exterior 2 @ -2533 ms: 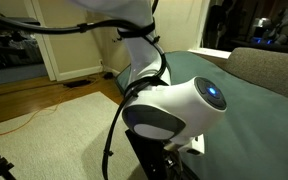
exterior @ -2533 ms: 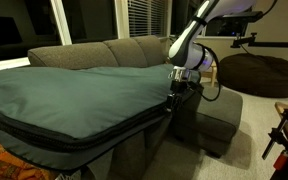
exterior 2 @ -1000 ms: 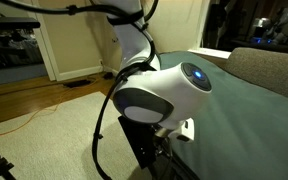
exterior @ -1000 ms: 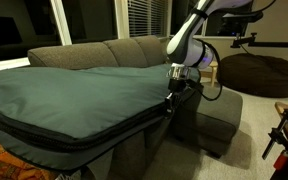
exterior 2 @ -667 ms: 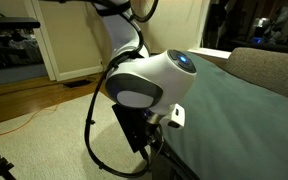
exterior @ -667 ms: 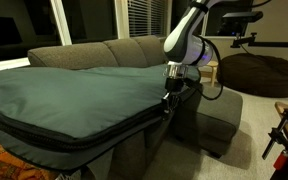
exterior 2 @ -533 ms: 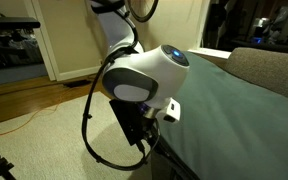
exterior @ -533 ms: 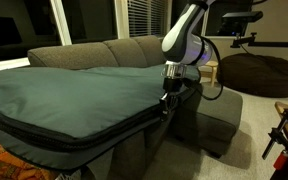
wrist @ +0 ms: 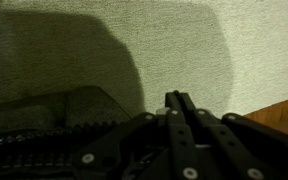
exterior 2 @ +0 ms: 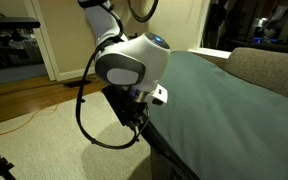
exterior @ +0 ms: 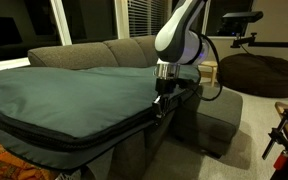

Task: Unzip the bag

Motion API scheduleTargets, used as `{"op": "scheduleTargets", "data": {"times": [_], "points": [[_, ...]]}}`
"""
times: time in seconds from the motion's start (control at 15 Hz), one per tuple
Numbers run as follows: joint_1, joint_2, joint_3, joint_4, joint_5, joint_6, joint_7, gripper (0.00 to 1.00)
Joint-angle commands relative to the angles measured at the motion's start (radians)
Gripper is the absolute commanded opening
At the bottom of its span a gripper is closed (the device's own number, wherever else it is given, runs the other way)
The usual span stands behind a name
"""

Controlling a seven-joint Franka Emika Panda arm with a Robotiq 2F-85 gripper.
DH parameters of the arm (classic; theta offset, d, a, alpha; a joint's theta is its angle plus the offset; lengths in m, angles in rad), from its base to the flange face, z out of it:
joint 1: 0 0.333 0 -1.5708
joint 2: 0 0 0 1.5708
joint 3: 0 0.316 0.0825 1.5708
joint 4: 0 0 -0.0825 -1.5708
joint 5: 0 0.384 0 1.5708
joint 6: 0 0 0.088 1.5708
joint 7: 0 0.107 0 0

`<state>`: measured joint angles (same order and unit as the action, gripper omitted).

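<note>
The arm (exterior: 179,35) has slid left along the edge of the bag (exterior: 74,90) since a moment ago, bringing the tool (exterior: 156,104) to the dark zipper band (exterior: 74,133). In the wrist view its fingers (wrist: 179,110) stand pressed together; what they pinch cannot be made out. The bag lies flat across the grey sofa (exterior: 124,50).

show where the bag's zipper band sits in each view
Exterior view: the zipper band runs along the bag's near edge, from lower left to the tool at centre.
Exterior view: it is the dark edge at bottom centre, just under the tool.
Wrist view: lower left, left of the tool.
Shared landmark: the tool, at the band in all three.
</note>
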<state>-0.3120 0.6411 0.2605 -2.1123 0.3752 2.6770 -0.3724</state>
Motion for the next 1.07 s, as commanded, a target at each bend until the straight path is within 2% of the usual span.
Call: {"op": "scheduleTargets", "data": {"times": [0.0,1.0], "points": [[0.072,-0.104,-0.018,-0.091,-0.023,-0.005,0.064,0.04],[0.311,-0.146,-0.077,-0.09,-0.181,0.003,0.269,0.04]]}}
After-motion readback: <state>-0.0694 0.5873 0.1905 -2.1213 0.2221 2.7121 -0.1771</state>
